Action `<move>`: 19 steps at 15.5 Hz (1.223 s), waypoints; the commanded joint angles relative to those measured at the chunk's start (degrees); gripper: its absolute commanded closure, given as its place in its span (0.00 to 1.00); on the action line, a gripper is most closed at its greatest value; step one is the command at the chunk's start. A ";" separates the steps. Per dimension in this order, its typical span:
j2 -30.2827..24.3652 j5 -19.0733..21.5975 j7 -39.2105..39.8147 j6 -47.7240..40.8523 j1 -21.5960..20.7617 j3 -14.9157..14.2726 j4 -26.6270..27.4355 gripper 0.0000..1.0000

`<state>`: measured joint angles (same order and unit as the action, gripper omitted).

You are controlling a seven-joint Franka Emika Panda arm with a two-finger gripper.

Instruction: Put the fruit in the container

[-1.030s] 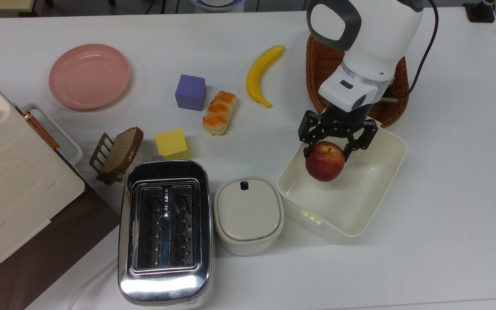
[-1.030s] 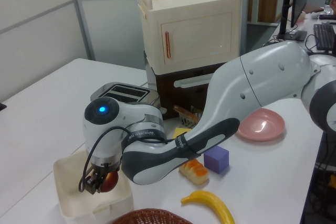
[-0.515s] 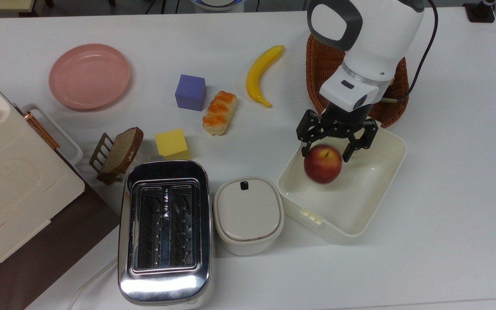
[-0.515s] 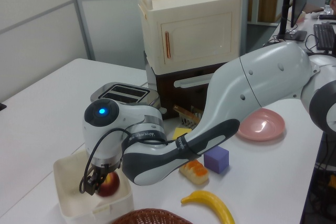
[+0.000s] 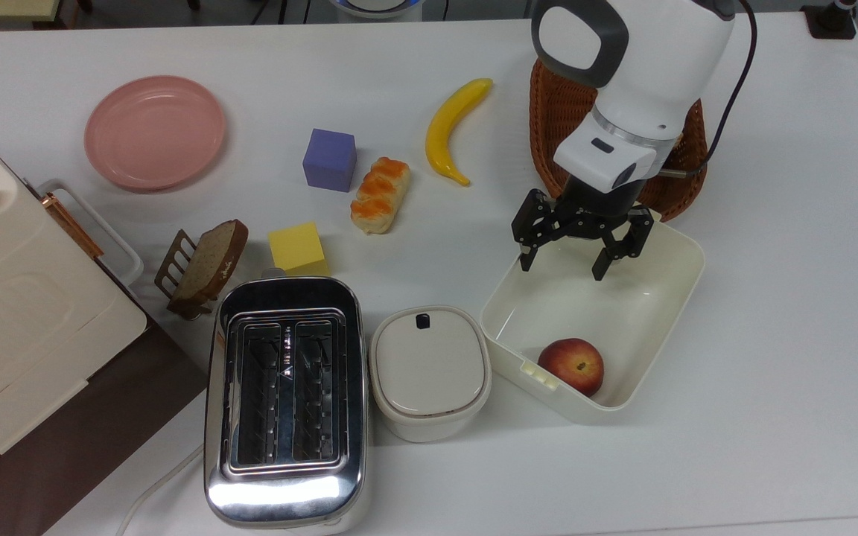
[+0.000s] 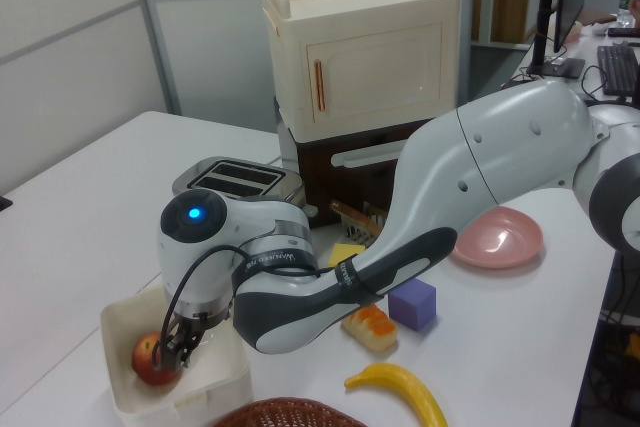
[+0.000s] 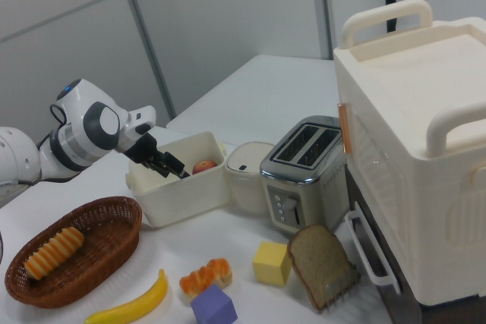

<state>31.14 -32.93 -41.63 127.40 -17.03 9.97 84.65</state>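
**Apple down in the white box, gripper empty above it**

The apple [image 5: 571, 366] lies on the floor of the cream-white container [image 5: 673, 316], in the corner nearest the lidded white pot [image 5: 430, 370], close to the wall with the latch tabs. Nothing else in the container. The gripper [image 5: 566, 265] hangs over the container's opposite end, jaws spread wide, holding nothing, well apart from the apple. In the right view the wicker basket [image 7: 114, 224] holds one ridged orange-tan item [image 7: 55, 252]; it sits just behind the container toward the tabletop's far edge in the top view. The pink plate [image 5: 154, 132] is bare. The toaster [image 5: 284, 400] stands at the tabletop's near edge, just beside the pot, both slots empty. The bread slice [image 5: 208, 261] leans in its small rack.
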 commanded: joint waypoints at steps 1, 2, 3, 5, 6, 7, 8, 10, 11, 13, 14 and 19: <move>-4.58 -0.73 -1.08 -3.81 0.33 0.14 2.27 0.00; -6.42 -0.47 -0.99 -7.14 0.33 0.23 2.71 0.00; -8.79 0.05 -0.73 -10.82 0.33 0.49 3.50 0.00; -15.46 4.16 1.10 -15.06 0.59 0.75 5.86 0.00; -18.97 7.50 2.77 -16.56 1.29 0.75 6.57 0.00; -22.31 10.66 5.05 -18.31 2.08 0.75 7.02 0.00; -25.39 13.04 7.51 -19.72 2.96 0.84 7.37 0.00; -29.62 16.48 11.47 -22.27 3.76 0.41 7.37 0.00; -31.12 17.36 13.14 -23.68 4.54 0.23 7.37 0.00; -32.88 18.07 13.95 -25.79 6.21 0.23 7.37 0.00; -33.42 18.08 14.12 -27.37 7.27 0.23 7.37 0.00; -33.95 21.05 21.65 -37.99 14.46 0.31 7.37 0.00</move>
<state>-1.67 -15.92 -26.81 94.83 -7.23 10.11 90.45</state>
